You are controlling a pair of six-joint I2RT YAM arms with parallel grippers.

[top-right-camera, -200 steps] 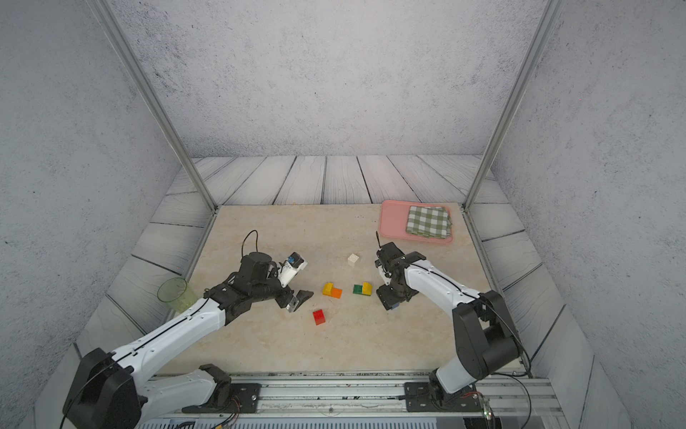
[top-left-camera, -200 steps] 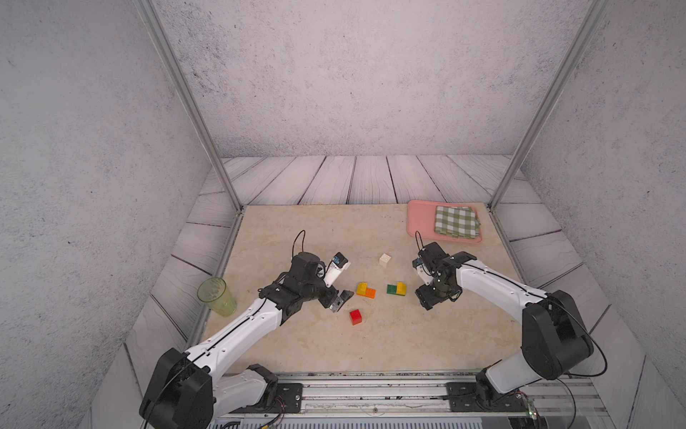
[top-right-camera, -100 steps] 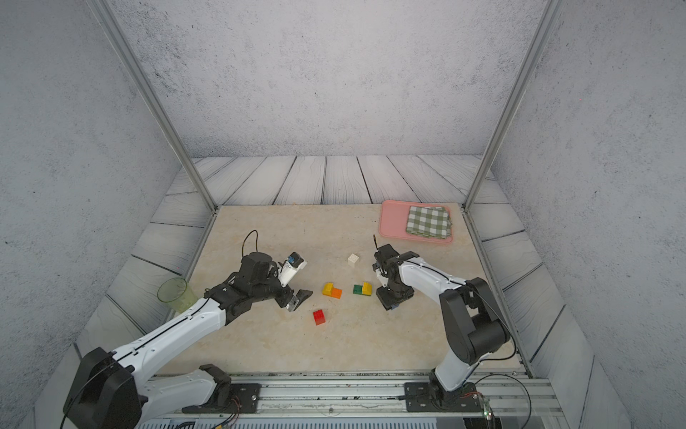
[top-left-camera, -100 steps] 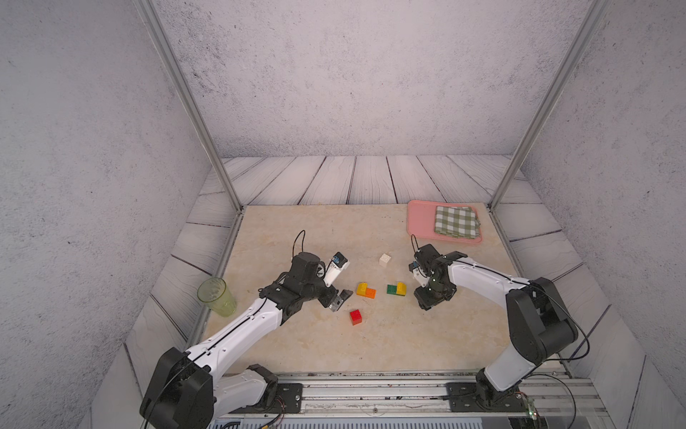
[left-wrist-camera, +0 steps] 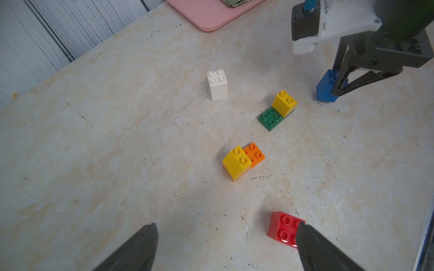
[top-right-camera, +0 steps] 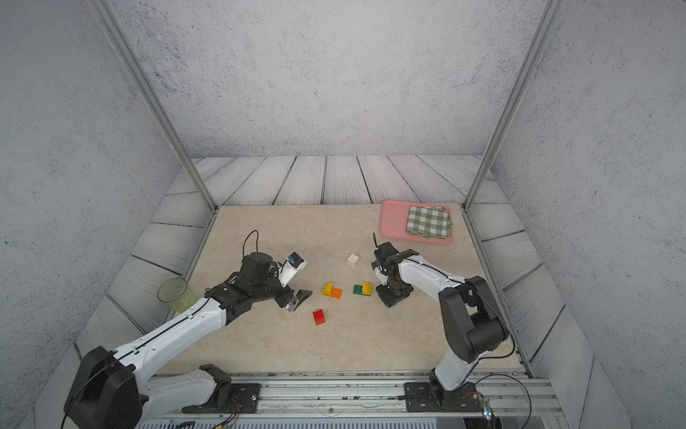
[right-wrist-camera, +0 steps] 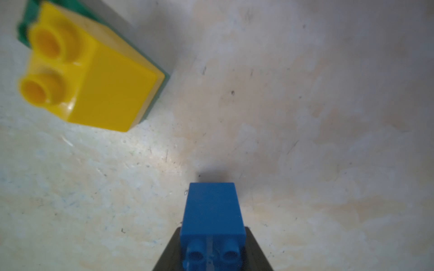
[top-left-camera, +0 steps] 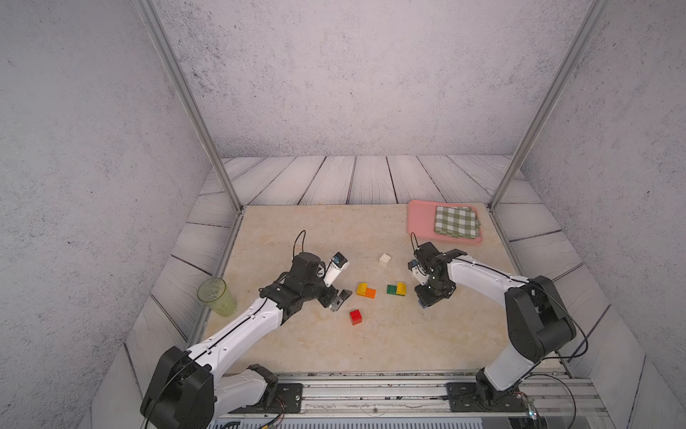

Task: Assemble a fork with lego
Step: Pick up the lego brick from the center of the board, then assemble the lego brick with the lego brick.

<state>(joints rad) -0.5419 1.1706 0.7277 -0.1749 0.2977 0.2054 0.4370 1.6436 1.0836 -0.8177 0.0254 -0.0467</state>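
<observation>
Right wrist view hides the most. The blue brick [right-wrist-camera: 212, 206] fills its lower middle with my right gripper [right-wrist-camera: 212, 231] clamped on two sides. The studs run off the frame edge, and I cannot tell whether the base rests on the table [top-left-camera: 297, 230].

The green brick [left-wrist-camera: 270, 118], my reference, is blurred and cropped there. One end sits under the yellow sloped brick [left-wrist-camera: 285, 103] pressed onto it. In both top views the blue brick is nearly buried under the gripper, just beside the green brick and not touching it.

My left gripper [left-wrist-camera: 226, 234] hangs wide open, holding nothing. One finger covers a corner of the red brick [left-wrist-camera: 281, 228], which lies near the orange brick on the robot's side. The orange brick [left-wrist-camera: 254, 154], carrying the second yellow brick [left-wrist-camera: 236, 162], lies near the green brick across a bare gap. The white brick [left-wrist-camera: 218, 85] stands upright, apart from it.

The pink tray [left-wrist-camera: 211, 16] and checked cloth [top-left-camera: 456, 221], both cropped in the left wrist view, sit well away at the far corner. Bare table runs from the green brick to the near edge.
</observation>
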